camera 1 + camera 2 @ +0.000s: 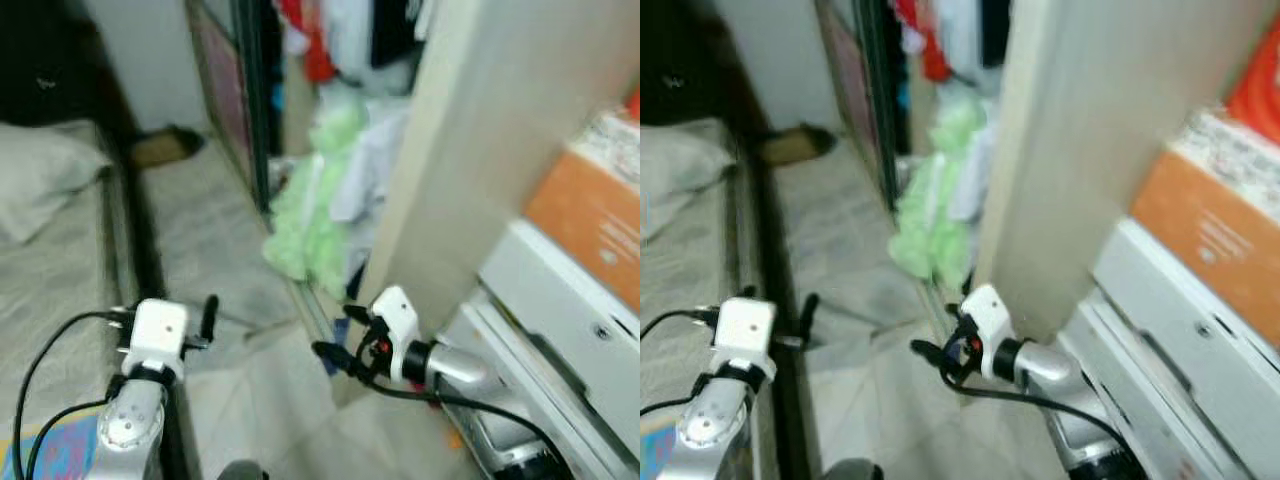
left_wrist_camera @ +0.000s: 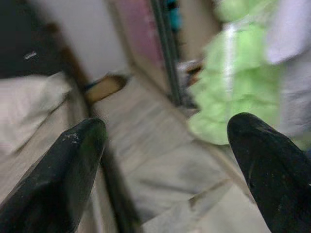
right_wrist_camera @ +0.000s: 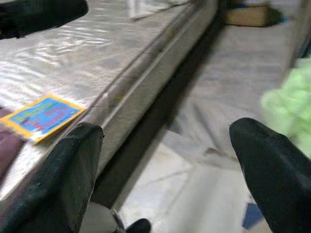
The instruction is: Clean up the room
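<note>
One green garment [image 1: 312,205] spills from the wardrobe — soft, light, floppy; bunch its middle. Left gripper [image 2: 165,160] and right gripper [image 3: 167,167] jaws spread, empty.

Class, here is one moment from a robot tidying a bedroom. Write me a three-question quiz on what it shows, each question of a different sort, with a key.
1. True or false: the left gripper has its jaws apart with nothing between them.
2. Multiple choice: the light green garment hangs
A. on the mattress
B. at the open wardrobe, down to the floor
C. from the right gripper
3. Fill in: the bright card with the yellow border lies on the ____.

Key
1. True.
2. B.
3. Mattress, covered in clear plastic; the right wrist view shows the card near its edge.
</note>
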Robot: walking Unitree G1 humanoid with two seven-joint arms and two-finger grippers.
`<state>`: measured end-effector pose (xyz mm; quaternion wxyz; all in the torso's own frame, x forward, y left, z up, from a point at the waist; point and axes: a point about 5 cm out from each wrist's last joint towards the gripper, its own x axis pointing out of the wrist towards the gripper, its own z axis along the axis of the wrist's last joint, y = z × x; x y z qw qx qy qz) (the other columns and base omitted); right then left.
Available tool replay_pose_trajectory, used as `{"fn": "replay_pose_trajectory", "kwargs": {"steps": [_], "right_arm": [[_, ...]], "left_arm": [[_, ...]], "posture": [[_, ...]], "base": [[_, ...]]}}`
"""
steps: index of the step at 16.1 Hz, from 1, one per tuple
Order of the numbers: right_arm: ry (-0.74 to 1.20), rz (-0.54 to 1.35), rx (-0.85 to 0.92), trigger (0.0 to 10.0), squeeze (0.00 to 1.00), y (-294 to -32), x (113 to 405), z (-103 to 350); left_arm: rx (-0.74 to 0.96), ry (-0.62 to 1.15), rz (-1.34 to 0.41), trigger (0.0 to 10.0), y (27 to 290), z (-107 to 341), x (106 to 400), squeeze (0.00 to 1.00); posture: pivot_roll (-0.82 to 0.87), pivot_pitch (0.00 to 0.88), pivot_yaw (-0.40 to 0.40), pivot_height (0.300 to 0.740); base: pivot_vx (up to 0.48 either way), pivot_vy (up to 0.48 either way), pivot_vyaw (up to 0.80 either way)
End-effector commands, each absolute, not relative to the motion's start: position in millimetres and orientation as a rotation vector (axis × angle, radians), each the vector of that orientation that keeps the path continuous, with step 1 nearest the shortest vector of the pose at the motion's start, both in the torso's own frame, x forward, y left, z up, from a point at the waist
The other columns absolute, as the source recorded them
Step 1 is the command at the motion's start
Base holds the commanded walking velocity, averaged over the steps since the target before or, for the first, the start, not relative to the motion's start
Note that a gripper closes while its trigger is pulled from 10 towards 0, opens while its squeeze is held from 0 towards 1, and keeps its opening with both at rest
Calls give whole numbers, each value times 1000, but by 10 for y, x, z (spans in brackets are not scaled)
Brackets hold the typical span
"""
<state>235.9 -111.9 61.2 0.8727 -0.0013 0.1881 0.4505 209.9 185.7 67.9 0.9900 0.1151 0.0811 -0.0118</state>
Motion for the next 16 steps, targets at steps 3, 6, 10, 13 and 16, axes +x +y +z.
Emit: {"fn": "replay_pose_trajectory", "kwargs": {"steps": [3, 6, 10, 13, 16], "right_arm": [[340, 925, -132, 10000, 0, -1210, 2483, 655], [177, 715, -165, 10000, 0, -1261, 2770, 898], [80, 539, -216, 10000, 0, -1323, 2936, 1026], [64, 470, -232, 10000, 0, -1319, 2960, 1023], [73, 446, -206, 10000, 0, -1278, 2879, 950]], "left_arm": [[253, 114, -51, 10000, 1766, 740, 2130, 0], [186, 122, -4, 10000, 1761, 772, 2135, 0], [103, 139, 113, 10000, 1886, 769, 2192, 0], [85, 104, 76, 10000, 1815, 818, 2226, 0], [82, 80, 51, 10000, 1754, 871, 2247, 0]], "posture": [[-36, 0, -41, 740], [-39, 0, -45, 740], [-25, 0, -58, 740], [-22, 0, -58, 740], [-17, 0, -58, 740]], "base": [[0, 0, 800], [0, 0, 800], [0, 0, 800], [0, 0, 800], [0, 0, 800]]}}
